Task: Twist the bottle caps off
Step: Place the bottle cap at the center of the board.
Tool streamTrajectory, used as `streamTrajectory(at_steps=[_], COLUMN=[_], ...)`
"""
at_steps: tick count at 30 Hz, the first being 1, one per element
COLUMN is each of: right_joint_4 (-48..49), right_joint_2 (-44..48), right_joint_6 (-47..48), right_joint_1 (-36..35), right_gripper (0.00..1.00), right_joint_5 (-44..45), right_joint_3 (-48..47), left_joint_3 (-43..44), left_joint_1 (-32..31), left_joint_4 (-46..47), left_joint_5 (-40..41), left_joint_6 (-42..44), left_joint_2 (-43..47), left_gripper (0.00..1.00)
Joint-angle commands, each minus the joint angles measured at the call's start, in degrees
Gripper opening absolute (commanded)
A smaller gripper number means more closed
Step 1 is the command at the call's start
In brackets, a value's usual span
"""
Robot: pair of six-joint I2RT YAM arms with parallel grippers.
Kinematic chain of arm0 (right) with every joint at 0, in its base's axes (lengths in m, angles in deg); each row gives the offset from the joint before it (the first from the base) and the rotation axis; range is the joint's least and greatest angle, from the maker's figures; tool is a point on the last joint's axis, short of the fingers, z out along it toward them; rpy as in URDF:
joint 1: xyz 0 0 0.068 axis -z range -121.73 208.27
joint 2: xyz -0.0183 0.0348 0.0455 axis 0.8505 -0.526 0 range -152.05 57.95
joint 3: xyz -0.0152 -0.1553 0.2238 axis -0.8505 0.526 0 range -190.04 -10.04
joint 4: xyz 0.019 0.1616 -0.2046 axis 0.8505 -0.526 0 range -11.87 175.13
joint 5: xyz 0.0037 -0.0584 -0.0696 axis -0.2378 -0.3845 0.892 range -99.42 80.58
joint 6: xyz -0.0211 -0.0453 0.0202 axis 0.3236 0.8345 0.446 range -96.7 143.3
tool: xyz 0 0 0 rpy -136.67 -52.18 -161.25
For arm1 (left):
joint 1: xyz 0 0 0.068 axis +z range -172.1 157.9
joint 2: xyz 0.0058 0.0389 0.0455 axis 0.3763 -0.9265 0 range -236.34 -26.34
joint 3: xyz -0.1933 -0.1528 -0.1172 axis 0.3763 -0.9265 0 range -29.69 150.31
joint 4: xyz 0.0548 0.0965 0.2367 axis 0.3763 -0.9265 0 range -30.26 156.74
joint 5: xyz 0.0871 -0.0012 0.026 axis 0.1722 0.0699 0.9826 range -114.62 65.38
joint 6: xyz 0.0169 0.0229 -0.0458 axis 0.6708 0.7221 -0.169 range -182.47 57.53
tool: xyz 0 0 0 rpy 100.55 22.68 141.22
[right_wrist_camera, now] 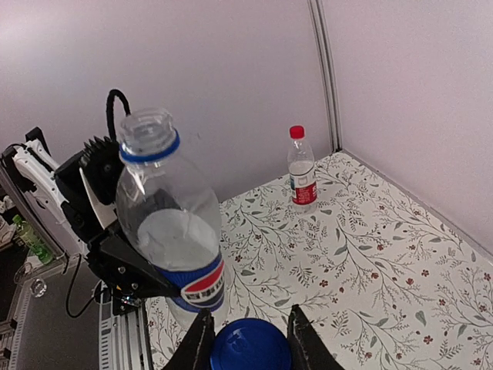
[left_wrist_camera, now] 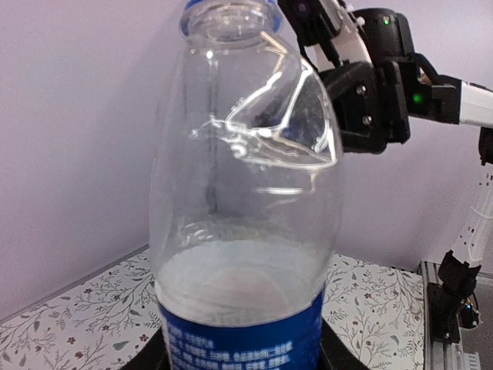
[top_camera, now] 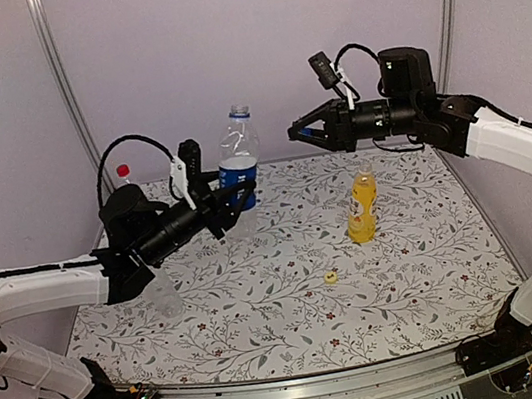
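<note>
Clamps the blue-label bottle (top_camera: 237,158), neck bare, above the table (top_camera: 440,273) in the left hand (top_camera: 238,200), pinches its blue cap (right_wrist_camera: 250,348) in the right hand (top_camera: 301,131), finds the yellow bottle (top_camera: 361,207) seemingly open near a loose yellow cap (top_camera: 330,276), and leaves the red-capped bottle (right_wrist_camera: 301,166) at the back corner yet to open.

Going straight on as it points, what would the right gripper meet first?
Likely the uncapped blue-label bottle that the left gripper holds up; the wrist view puts it slightly off to one side, so a near miss is possible.
</note>
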Motion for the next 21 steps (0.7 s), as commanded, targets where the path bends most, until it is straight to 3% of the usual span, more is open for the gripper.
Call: streamTrajectory(at_steps=[1,6,13,21], right_joint_4=[2.3,5.3,11.7,15.0], right_joint_2=[5.3,8.2,3.1,-10.2], right_joint_6=[1.8,4.3,7.4,7.7], right_joint_1=[-0.1,-2.7,-6.8,-10.6], right_gripper=[0.15,0.15,0.15,0.15], right_joint_5=[5.2,12.1,15.9,18.7], right_joint_3=[8.5,20.3,30.3,28.8], left_joint_3=[0.8,1.2,1.3,1.4], left_joint_1=[0.9,1.9,2.7,2.8], left_joint_4=[-1.8,-2.6,-2.5,-2.6], left_joint_5=[9.3,10.8,10.8,10.2], left_joint_6=[1.4,2.9,3.6,3.6], left_joint_2=[4.2,6.0,6.8,6.5], left_gripper=[0.43,0.44,0.45,0.46])
